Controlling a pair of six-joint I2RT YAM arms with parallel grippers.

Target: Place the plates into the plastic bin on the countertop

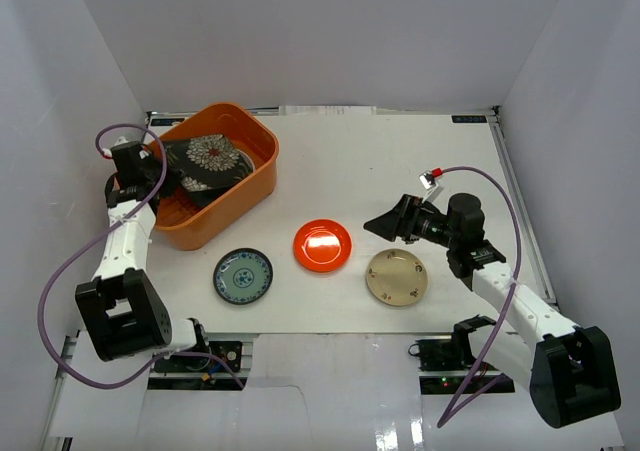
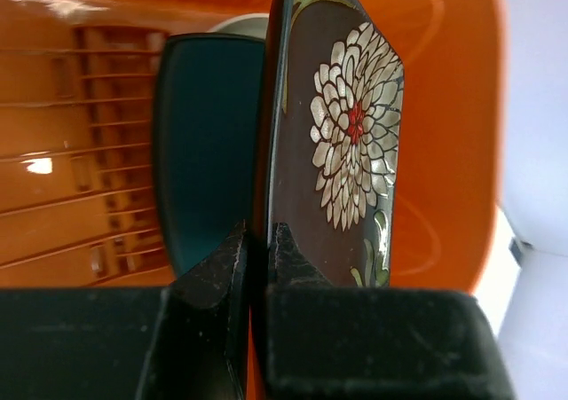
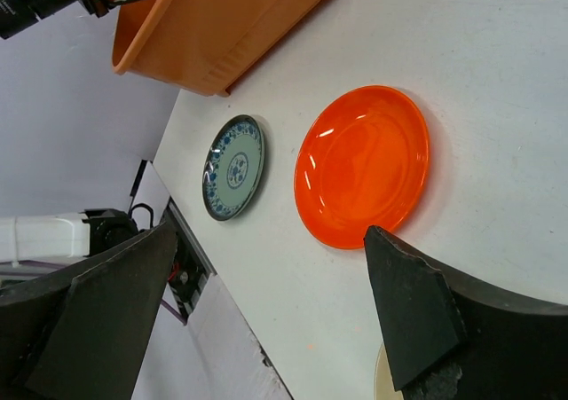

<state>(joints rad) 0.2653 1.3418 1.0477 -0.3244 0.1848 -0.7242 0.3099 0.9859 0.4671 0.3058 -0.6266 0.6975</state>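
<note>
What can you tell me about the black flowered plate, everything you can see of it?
The black floral plate is square, dark and glossy, with a large white many-petalled flower, red at its centre, and greenish leaf curls. The left pincer is clamped on its edge, holding it tilted inside the orange bin. A teal plate lies close beside it; whether they touch is unclear.

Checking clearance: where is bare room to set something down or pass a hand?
Bare table right of the bin, beyond the red plate. Crowded: the near row with green plate and beige plate, and inside the bin.
</note>
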